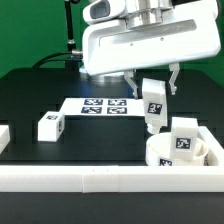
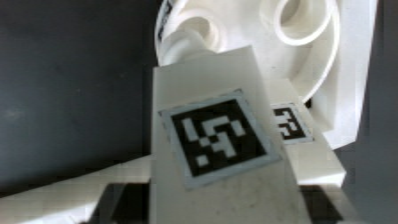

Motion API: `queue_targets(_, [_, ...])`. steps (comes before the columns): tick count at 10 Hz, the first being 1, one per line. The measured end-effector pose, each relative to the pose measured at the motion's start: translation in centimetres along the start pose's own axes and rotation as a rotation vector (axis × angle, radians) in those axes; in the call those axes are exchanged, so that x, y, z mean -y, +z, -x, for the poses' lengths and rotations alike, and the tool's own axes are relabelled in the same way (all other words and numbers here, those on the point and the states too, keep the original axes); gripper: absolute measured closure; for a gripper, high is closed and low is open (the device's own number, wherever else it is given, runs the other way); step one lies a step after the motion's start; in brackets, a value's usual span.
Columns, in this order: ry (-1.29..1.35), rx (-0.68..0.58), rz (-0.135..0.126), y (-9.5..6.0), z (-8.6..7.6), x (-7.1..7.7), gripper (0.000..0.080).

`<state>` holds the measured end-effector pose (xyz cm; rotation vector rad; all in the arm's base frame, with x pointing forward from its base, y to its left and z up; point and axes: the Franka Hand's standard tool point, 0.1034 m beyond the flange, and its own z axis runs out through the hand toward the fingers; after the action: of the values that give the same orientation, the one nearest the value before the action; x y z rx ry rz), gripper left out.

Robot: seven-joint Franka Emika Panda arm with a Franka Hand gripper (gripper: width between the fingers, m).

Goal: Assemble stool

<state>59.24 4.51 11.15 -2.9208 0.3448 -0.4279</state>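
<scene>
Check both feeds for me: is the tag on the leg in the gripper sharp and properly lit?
Exterior view: even light, no hard glare, but the held leg in the gripper is small, its tag still readable. Wrist view: the held leg fills the frame, tag slightly soft yet readable; the seat behind is washed out.

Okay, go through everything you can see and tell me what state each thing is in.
gripper: shut on the held leg
held leg: lifted off the table, slightly tilted
seat: resting on the table, hollow side up
second leg: standing upright in the seat
third leg: lying loose on the table, untouched
marker board: flat on the table
</scene>
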Motion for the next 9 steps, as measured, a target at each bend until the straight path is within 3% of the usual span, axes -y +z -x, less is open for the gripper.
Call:
queue_targets(3, [-0.001, -0.053, 0.001, -0.58, 0.51, 0.78, 0.0472])
queue_targets(4, [0.001, -0.176, 0.021, -0.98, -0.07, 0.48, 0.0472])
queue_targets(5, [0.0, -0.184, 0.025, -0.5, 0.67, 0.39, 0.0472])
queue_targets(9, [0.004, -0.176, 0.023, -0.4, 0.7, 0.44, 0.0472])
